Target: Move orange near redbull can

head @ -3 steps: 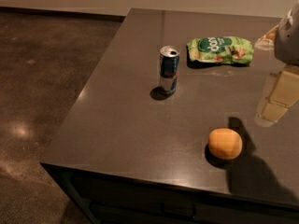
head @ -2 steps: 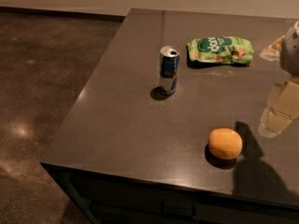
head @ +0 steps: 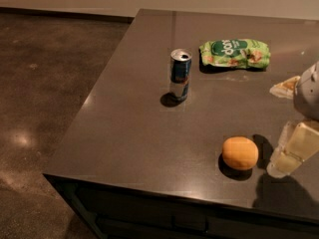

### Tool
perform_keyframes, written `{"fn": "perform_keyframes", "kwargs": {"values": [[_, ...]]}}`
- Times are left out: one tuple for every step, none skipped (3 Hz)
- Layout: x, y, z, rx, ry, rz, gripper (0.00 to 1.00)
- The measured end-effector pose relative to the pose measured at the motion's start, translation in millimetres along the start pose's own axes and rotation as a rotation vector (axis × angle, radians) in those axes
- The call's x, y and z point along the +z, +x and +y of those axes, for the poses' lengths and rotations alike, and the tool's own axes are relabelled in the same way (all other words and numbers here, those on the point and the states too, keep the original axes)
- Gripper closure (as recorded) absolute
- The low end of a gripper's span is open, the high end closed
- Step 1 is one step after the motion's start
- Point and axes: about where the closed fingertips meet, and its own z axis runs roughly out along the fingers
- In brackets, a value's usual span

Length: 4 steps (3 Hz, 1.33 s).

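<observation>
The orange point(head: 240, 153) lies on the dark table point(head: 129, 133) near its front edge, right of centre. The redbull can point(head: 180, 75) stands upright farther back and to the left, well apart from the orange. My gripper point(head: 275, 130) comes in from the right edge of the camera view, just right of the orange, and is open. Its lower pale finger point(head: 293, 151) sits low beside the orange without touching it. Its upper finger point(head: 285, 86) is farther back. The gripper holds nothing.
A green snack bag point(head: 235, 53) lies at the back of the table, right of the can. The table's left and front edges drop to a dark polished floor point(head: 45, 98).
My gripper has moved toward the table's front edge and lower, and now sits level with the orange on its right. The orange, can and bag have not moved.
</observation>
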Motion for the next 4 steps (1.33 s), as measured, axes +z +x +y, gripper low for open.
{"fn": "perform_keyframes", "kwargs": {"values": [[23.8, 0.2, 12.0, -0.020, -0.014, -0.047, 0.00], [40.2, -0.6, 22.7, -0.051, -0.016, -0.085, 0.00], [50.1, -2.9, 30.2, -0.073, -0.011, -0.113, 0.00], [57.8, -6.4, 34.6, -0.084, -0.020, -0.129, 0.16]]}}
